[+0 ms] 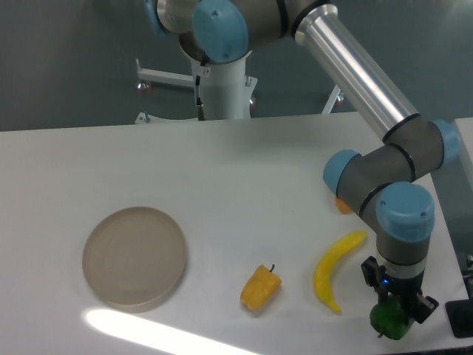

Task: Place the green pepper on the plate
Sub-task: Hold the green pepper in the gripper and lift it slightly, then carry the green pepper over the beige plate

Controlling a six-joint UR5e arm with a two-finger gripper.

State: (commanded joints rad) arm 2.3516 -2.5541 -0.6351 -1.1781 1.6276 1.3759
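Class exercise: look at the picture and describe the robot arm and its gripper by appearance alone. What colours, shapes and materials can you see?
The robot arm has a shiny silver metal tube as its link, dark grey rounded joint housings and light blue round caps. The wrist narrows to a small black two-finger gripper with a tiny blue light. Its fingers are dark and short. No markings can be read.

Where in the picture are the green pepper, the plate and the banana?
green pepper (392,320): fixed camera view, on its dark green body below the gripper.
plate (134,256): fixed camera view, on the bare middle of the dish.
banana (329,271): fixed camera view, on the middle of its curve.
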